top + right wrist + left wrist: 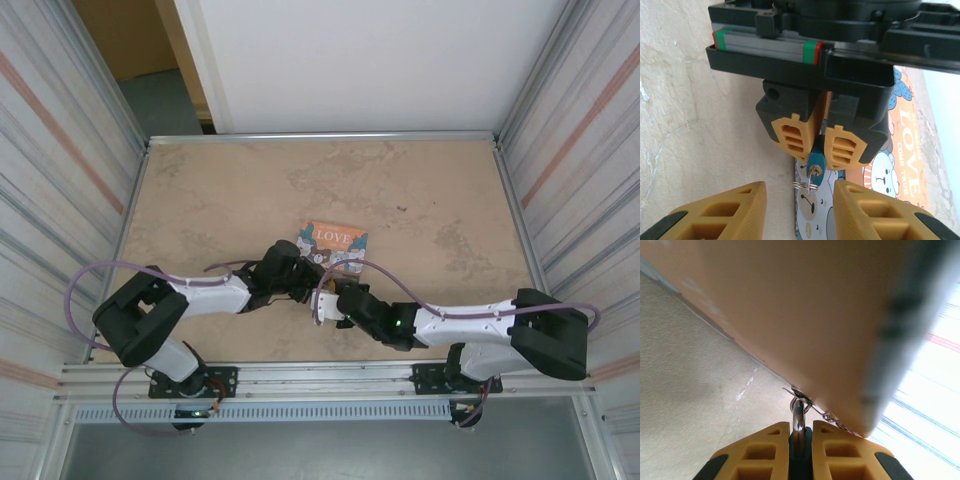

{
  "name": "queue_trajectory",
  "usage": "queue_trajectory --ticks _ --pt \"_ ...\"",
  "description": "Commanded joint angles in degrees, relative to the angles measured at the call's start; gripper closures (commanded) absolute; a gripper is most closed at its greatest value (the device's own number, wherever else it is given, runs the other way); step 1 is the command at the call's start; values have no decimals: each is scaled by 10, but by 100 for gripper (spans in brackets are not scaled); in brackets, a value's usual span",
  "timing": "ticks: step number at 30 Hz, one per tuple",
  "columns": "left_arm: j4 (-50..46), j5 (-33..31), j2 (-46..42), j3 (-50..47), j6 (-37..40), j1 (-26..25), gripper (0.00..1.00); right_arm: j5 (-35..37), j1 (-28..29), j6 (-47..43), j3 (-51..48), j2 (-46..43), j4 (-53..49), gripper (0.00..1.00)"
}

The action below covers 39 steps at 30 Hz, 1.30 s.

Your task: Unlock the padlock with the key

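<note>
Padlock [815,165], small teal-blue body with a brass keyhole face, is pinched at the tips of the left gripper [816,156], whose orange-yellow ribbed fingers [792,135] are closed on it, at the near edge of the colourful cartoon "LOVE" box standing on the mottled tan bench [220,200]. A thin silver wire key ring [803,185] hangs at the keyhole face, over the box's near corner; too small to tell whether the key itself is already seated. The right gripper [799,197] faces the lock from the box's near side, its fingers [715,215] spread wide and gripping nothing, with the ring between them

Step in hand, as I judge it: take the key end and turn. To do it well, close the right fingers on the flat key head, not the loose ring, which would slip and swing. Line the wrist axis up with the keyhole before rolling, and twist without pushing sideways. The left clamp has to resist that torque, and a skewed grip could jam the key or drag the lock out toward the box

No box or tray here but the "LOVE" box. The only other receptacle is the keyhole, contents unclear
</note>
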Motion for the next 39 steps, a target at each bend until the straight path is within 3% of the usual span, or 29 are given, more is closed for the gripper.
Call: queue_trajectory --ticks 1,10,39 --pt "9 11 1 14 -7 -6 100 11 -3 12 -8 9 18 65" --pt "10 13 1 14 -7 -7 100 16 -17 20 -7 23 24 74" --pt "25 18 11 16 -11 -12 100 17 -35 62 -4 56 71 90"
